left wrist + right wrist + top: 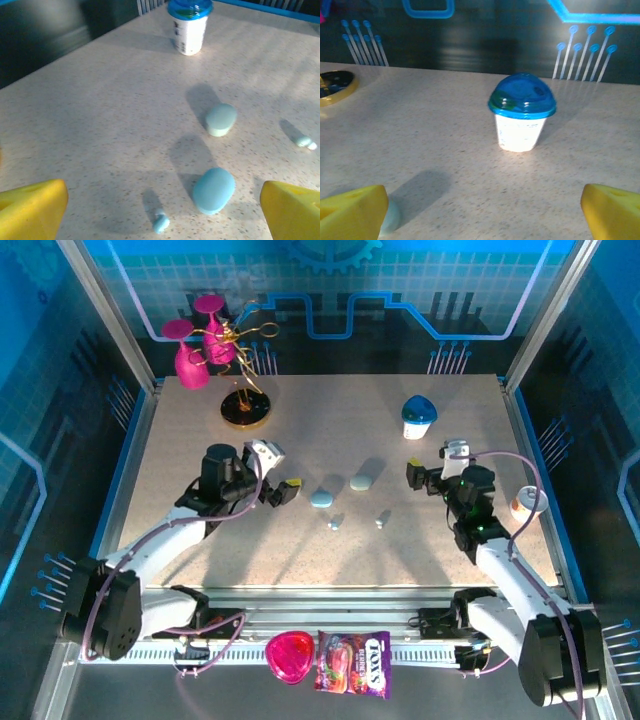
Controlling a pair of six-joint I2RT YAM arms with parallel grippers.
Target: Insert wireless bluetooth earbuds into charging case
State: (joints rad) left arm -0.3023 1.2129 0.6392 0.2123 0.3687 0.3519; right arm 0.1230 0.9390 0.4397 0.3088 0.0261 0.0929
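Two tiny buds lie on the tabletop, apart from each other. Neither one is in the case yet. The case is the blue pebble near the left bud. It looks shut, so I think it has to be opened first. One paler pebble lies just beside it, and I cannot tell what that is. All four things sit in the middle, between the two arms, where both arms can get to them.

The left tool hangs near the case. It is wide and has nothing in it. Its camera looks at the case and the near bud, so it may go first. The right tool is wide too and holds nothing. It faces the one blue-topped cup at the back.
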